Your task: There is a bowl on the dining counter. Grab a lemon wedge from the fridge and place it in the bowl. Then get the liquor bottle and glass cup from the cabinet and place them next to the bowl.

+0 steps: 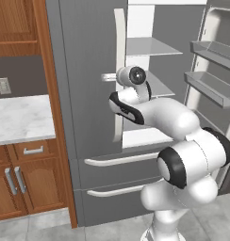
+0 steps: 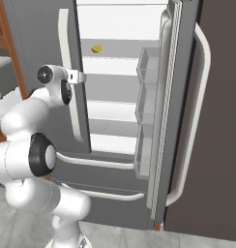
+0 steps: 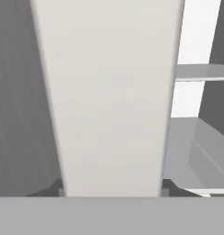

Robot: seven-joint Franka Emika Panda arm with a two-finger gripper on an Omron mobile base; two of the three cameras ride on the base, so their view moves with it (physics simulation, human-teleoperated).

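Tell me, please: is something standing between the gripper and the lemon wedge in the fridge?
Yes. The gripper is at the left door's handle, and that door is shut beside the opening. The lemon wedge lies on an upper shelf behind.

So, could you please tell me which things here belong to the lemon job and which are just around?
Job:
- fridge, right door open
- lemon wedge on an upper shelf
- tool at the left door's handle

Around:
- wooden cabinets
- marble counter
- wall outlet
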